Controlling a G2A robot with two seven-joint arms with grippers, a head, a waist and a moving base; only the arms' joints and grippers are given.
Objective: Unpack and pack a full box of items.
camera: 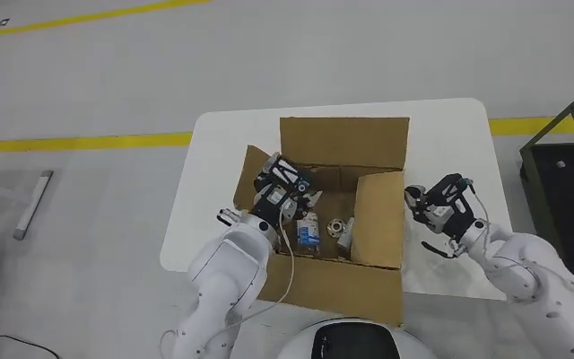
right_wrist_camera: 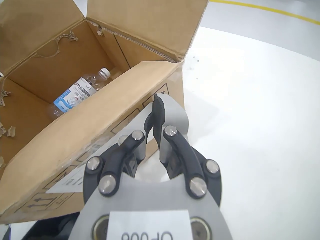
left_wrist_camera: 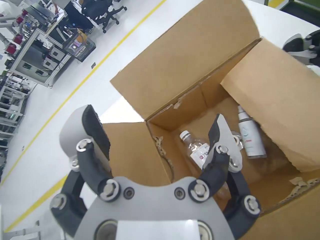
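Brown cardboard box (camera: 345, 139), clear blue-labelled bottle (right_wrist_camera: 75, 94), white table (camera: 448, 126)

A white table (camera: 448, 126) with rounded corners stands on a pale grey floor (camera: 269, 54). A yellow line (camera: 90, 142) crosses the floor beneath the table, and a second yellow line (camera: 90, 16) runs farther off. A dark green rack (camera: 547, 184) stands near the table's right side. A grey bar (camera: 33, 204) lies on the floor, well apart on the left. Black office chairs (left_wrist_camera: 100, 8) and a workbench (left_wrist_camera: 37, 51) loaded with equipment stand across the room
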